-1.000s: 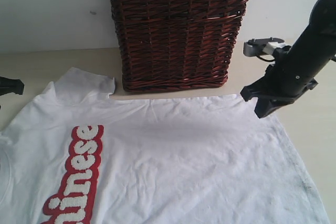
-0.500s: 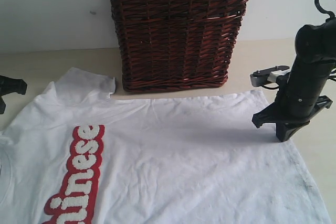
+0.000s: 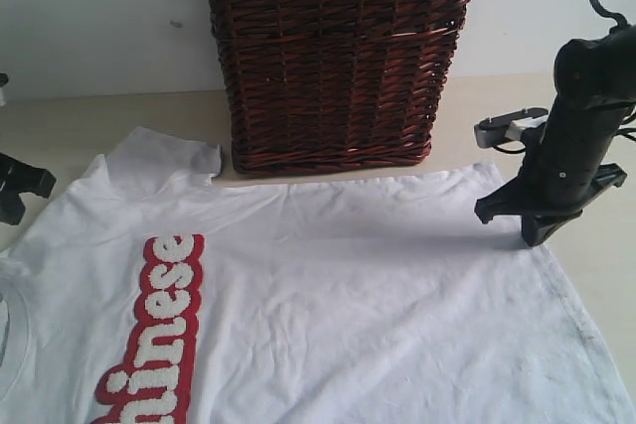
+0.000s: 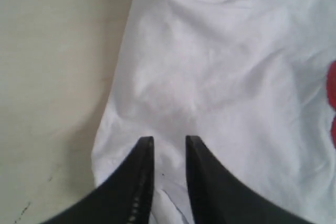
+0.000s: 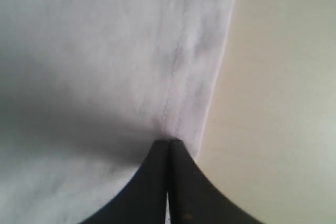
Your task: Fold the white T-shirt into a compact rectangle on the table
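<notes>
The white T-shirt [image 3: 338,295] lies spread on the table [image 3: 586,245], with its red band of fuzzy white lettering [image 3: 159,325] at the lower left. My right gripper [image 3: 519,227] stands at the shirt's far right edge. In the right wrist view this gripper [image 5: 169,143] is shut on the stitched hem [image 5: 173,77]. My left gripper [image 3: 18,186] sits at the left edge of the exterior view, by the sleeve. Its wrist view shows the gripper [image 4: 169,143] open, the fingers [image 4: 146,156] hovering over white cloth [image 4: 210,66] close to the shirt's edge.
A dark brown wicker basket [image 3: 333,57] stands at the back, just behind the shirt's far edge. A white wall [image 3: 99,17] rises behind the table. Bare table shows right of the hem [image 5: 283,98] and beside the sleeve [image 4: 52,77].
My right gripper swung right and came down onto the far right hem, still shut. The shirt slid slightly right, showing more lettering. The left gripper dropped a little.
</notes>
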`<state>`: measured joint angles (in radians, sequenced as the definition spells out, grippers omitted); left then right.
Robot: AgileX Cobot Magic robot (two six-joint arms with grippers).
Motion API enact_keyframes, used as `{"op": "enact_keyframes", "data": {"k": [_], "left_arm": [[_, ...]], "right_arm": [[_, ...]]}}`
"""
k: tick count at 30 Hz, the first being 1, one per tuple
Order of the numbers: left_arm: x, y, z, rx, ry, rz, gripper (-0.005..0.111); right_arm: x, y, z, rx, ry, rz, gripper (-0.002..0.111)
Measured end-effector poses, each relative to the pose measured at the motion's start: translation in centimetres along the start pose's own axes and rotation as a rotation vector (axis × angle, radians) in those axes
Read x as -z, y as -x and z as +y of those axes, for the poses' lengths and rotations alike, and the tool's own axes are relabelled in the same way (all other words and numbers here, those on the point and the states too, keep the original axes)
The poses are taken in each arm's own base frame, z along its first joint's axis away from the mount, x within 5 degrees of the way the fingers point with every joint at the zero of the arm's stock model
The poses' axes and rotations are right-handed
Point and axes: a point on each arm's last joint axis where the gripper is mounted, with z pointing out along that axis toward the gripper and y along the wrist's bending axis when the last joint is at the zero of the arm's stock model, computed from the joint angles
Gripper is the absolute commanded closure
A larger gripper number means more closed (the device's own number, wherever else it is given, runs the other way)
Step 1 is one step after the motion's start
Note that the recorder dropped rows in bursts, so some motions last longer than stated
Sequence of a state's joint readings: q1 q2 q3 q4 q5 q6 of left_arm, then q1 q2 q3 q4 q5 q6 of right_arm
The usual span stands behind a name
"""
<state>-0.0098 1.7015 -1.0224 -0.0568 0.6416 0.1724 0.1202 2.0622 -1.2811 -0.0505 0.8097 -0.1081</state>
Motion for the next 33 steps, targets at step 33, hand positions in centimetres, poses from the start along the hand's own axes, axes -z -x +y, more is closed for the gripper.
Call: {"op": "enact_keyframes", "data": {"k": [33], "left_arm": [[-1.6,-10.5,-2.6,-1.309,0.046,0.521,0.023]], "right_arm": [[10.4,0.7,1.8,-0.001,0.213,-0.327,0.108]]}}
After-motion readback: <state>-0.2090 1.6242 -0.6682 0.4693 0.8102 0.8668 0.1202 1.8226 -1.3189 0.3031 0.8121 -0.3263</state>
